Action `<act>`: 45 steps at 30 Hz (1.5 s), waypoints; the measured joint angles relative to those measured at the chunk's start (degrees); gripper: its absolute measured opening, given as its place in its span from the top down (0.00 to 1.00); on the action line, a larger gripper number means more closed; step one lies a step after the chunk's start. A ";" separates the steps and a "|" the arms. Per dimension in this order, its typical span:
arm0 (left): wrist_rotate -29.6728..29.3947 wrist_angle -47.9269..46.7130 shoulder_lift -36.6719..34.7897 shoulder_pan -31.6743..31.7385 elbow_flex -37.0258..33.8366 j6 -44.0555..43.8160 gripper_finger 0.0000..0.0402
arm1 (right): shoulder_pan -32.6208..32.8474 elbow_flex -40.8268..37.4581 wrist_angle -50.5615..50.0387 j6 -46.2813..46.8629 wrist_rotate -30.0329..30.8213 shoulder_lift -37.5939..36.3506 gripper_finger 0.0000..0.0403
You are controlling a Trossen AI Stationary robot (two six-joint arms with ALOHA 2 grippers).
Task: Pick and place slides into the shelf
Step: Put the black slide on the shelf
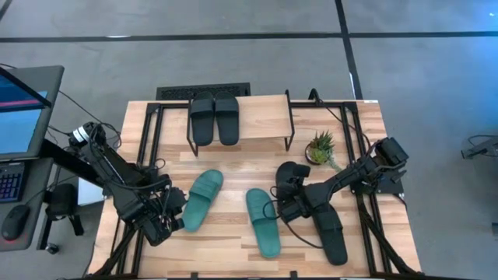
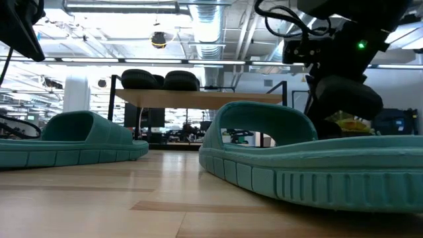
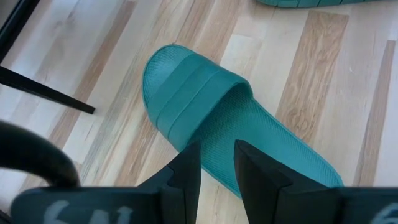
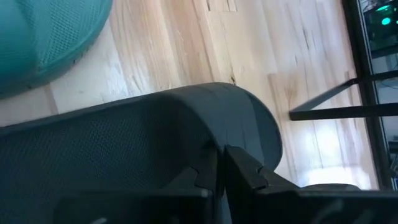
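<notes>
Two black slides (image 1: 214, 119) sit on the shelf (image 1: 261, 117) at twelve o'clock; right gripper (image 1: 285, 204) pinches a black slide (image 1: 292, 173), left gripper (image 1: 173, 219) parted over a teal slide (image 1: 201, 198).

Two slides (image 1: 215, 118) sit on the shelf (image 1: 261, 114); four slides (plus a plant (image 1: 320, 146)) lie before it.

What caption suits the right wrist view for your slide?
Right pincer shut on a black slide, teal slide beside it on the table.
</notes>
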 joint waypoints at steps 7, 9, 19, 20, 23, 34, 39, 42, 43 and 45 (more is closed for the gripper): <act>-0.06 0.00 0.00 -0.01 0.00 0.37 0.78 | 0.91 3.64 -2.32 -0.23 1.02 0.00 0.99; -0.07 -0.02 0.00 -0.01 0.00 0.41 0.78 | 0.99 4.59 -2.92 -0.34 1.08 0.00 0.99; -0.94 -0.04 0.00 -0.01 0.00 0.80 0.78 | 1.30 10.15 -8.78 -0.42 4.78 0.00 0.99; -1.23 -0.03 0.00 0.00 0.00 0.81 0.78 | 1.29 10.94 -9.59 -0.44 5.16 0.00 0.99; -1.85 -0.03 0.00 0.01 0.00 0.81 0.78 | 1.29 13.18 -11.48 -0.50 6.73 0.00 0.99; -2.27 -0.02 0.00 0.00 0.00 1.20 0.78 | 0.73 20.80 -16.48 -3.99 10.92 0.00 1.00; -2.55 -0.02 0.00 -0.01 0.00 1.18 0.78 | -0.30 24.45 -19.59 -5.99 12.14 -0.01 1.00; -3.19 0.00 0.00 0.01 0.00 1.18 0.78 | -1.04 26.49 -19.83 -8.92 12.21 -0.02 1.00; -3.42 -0.02 0.00 0.01 0.00 1.18 0.78 | -1.32 27.10 -19.84 -9.60 12.21 0.00 1.00; -3.54 -0.01 0.00 0.00 0.00 1.19 0.78 | -1.95 28.29 -19.79 -10.59 12.23 0.00 1.00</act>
